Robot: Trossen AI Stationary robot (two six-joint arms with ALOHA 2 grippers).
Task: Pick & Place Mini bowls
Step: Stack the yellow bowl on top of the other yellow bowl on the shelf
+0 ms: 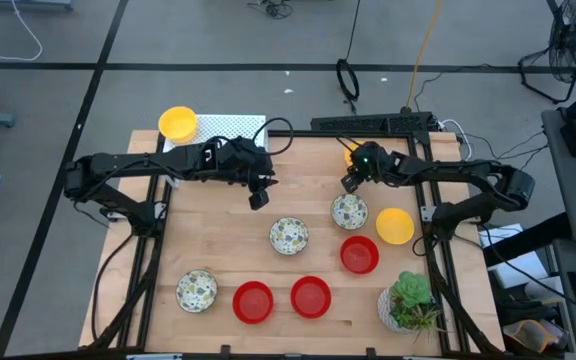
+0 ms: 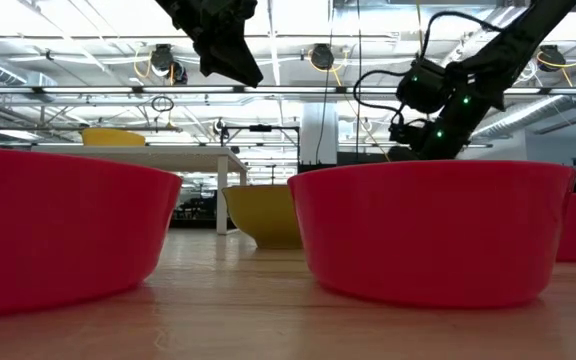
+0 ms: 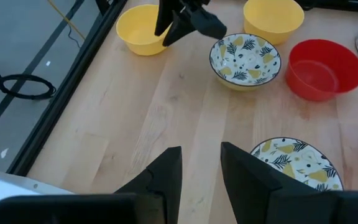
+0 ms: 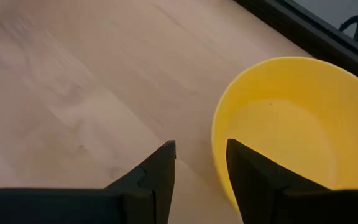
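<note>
My right gripper (image 1: 351,181) is open at the table's far side, over the rim of a yellow mini bowl (image 4: 291,124) that rests on the wood; one finger (image 4: 253,177) stands over the rim, the other outside it. The left wrist view shows this gripper (image 3: 185,22) and bowl (image 3: 142,28) too. My left gripper (image 1: 258,198) is open and empty, above bare wood at the far middle (image 3: 201,168). Three white floral bowls (image 1: 349,211) (image 1: 289,236) (image 1: 197,291), three red bowls (image 1: 359,254) (image 1: 311,296) (image 1: 253,302) and a second yellow bowl (image 1: 395,225) rest on the table.
A green potted plant (image 1: 408,303) stands at the near right corner. Another yellow bowl (image 1: 178,123) sits on a white board (image 1: 230,127) beyond the far left edge. A black power strip (image 1: 373,124) lies along the far edge. Bare wood lies at the table's left part.
</note>
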